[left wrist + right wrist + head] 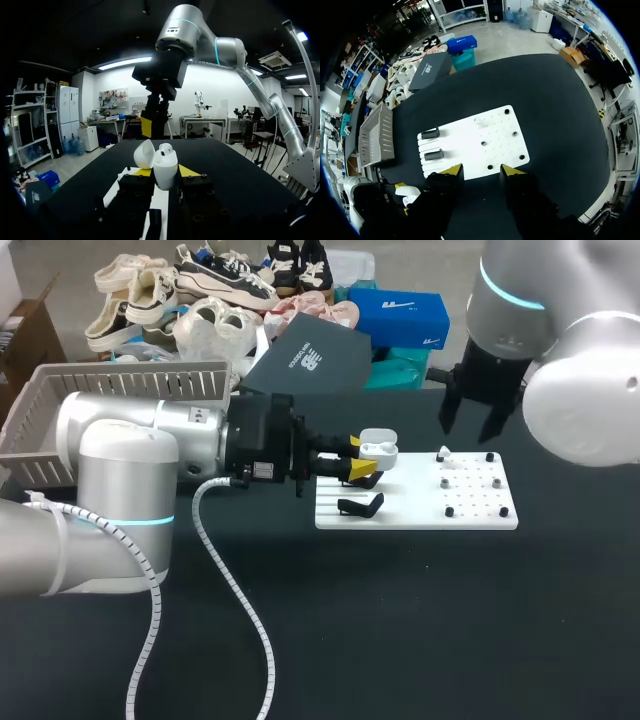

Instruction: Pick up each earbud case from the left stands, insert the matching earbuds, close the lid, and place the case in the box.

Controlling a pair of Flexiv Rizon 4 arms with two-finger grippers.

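- Earbud case (378, 449), white with its lid swung open, stands upright between the yellow tips of the left pincer (165, 171), which clamps it from both sides over the stand end of the white board (480, 512).
- Right pincer (481, 171) hangs open and empty above the board, apart from the case.

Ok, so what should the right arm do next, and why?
Probably lower the right arm so its open jaws straddle the earbud on the white board. The left arm's jaws hold the case with its lid open, and the right jaws hang empty above the board.
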